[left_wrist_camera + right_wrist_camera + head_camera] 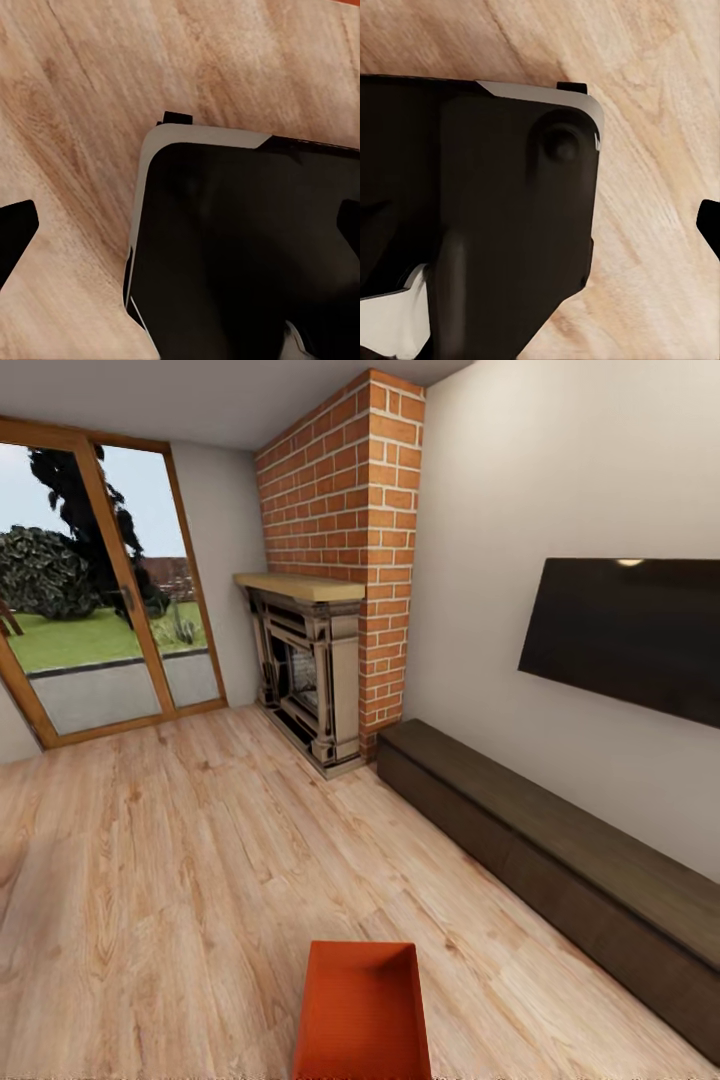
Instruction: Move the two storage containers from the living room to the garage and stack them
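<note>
A: Status of the task: which step is in hand?

B: Approach and pickup, by my judgement. The head view shows the living room: brick fireplace (pixel 335 560), wall TV (pixel 630 635), long dark cabinet (pixel 560 860), glass doors (pixel 100 590). One storage container (pixel 362 1010) sits on the wood plank floor (pixel 180 860), at the bottom edge of the head view, just ahead of the robot. It is upright and open-topped. A second container cannot be located from this position.

A: State of each tool?

B: Left tool (pixel 180 232): dark fingertips at both edges of the left wrist view, well apart, so the jaws stand wide with nothing between them. Right tool: one fingertip (pixel 709 221) shows at the edge of the right wrist view; the other is out of frame, so its opening cannot be told. Both wrist cameras look down on the robot's dark base (pixel 472 225) and bare planks.

A: What does the next move call for?

B: Likely lowering the trunk, bringing both arms forward to the container's walls, and gripping it before any drive toward the garage.
</note>
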